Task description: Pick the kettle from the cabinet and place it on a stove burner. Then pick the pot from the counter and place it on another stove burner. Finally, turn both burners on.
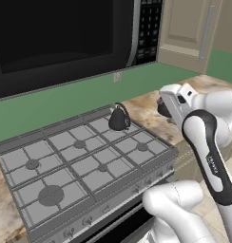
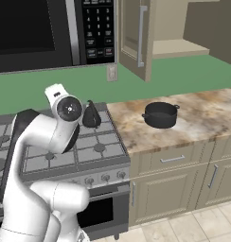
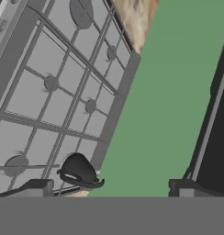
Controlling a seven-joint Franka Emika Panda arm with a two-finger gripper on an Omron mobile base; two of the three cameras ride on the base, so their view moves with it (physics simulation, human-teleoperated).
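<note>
Kettle (image 1: 119,119) is sitting upright on the rear burner at the counter-side corner of the range (image 1: 27,209), free of the gripper (image 3: 111,187), whose jaws are standing wide with nothing between them. Pot (image 2: 160,115) is waiting on the counter (image 2: 202,113), well apart from the stove. It is looking rigid, smooth and probably weighty; the thin rim or a loop handle seems the surest hold.

We see the kettle (image 2: 91,116) standing on the range's (image 1: 89,161) rear corner burner nearest the counter (image 2: 202,113); the pot (image 2: 160,114) sits on that counter, right of the range, below the open cabinet (image 2: 136,35).
</note>
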